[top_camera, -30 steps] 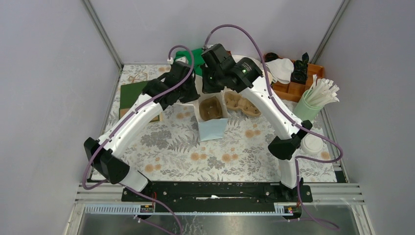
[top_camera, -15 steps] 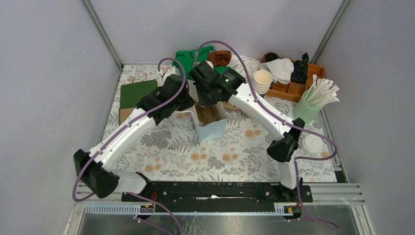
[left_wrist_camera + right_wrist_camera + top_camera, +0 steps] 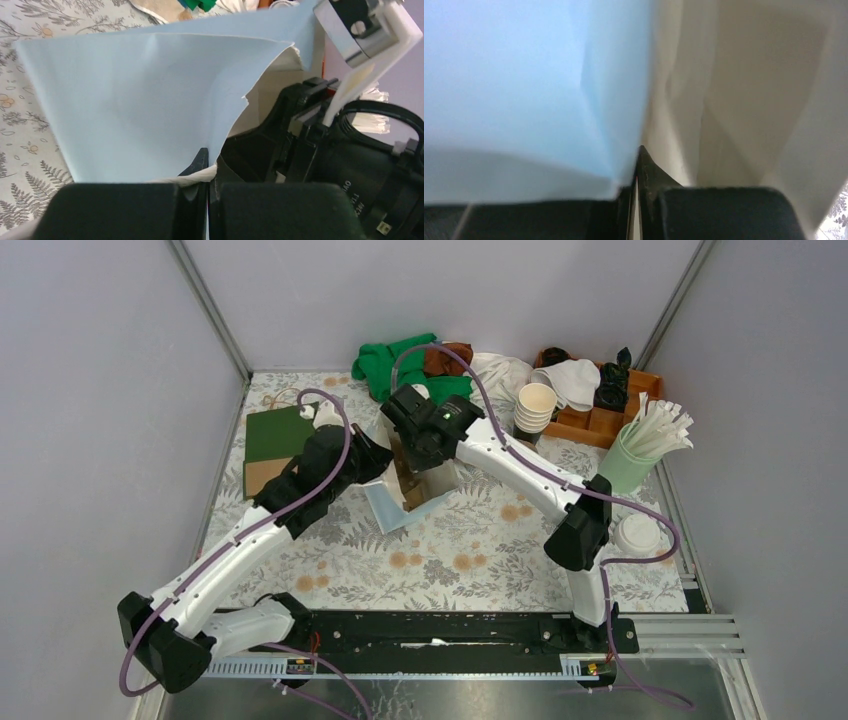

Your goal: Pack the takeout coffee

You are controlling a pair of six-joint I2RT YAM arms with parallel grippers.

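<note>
Your left gripper [image 3: 207, 170] is pinched shut on, and your right gripper reaches into, the blue bag [image 3: 385, 510], which has slid left and tilted. The takeout coffee [image 3: 637, 533] sits at the frame's right edge, not yet packed.

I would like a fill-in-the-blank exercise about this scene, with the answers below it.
The left pincer is shut on the ___ bag.
The straws stand in a ___ holder.
The coffee stands beside the ___ arm.
Answers: blue; green; right.
</note>
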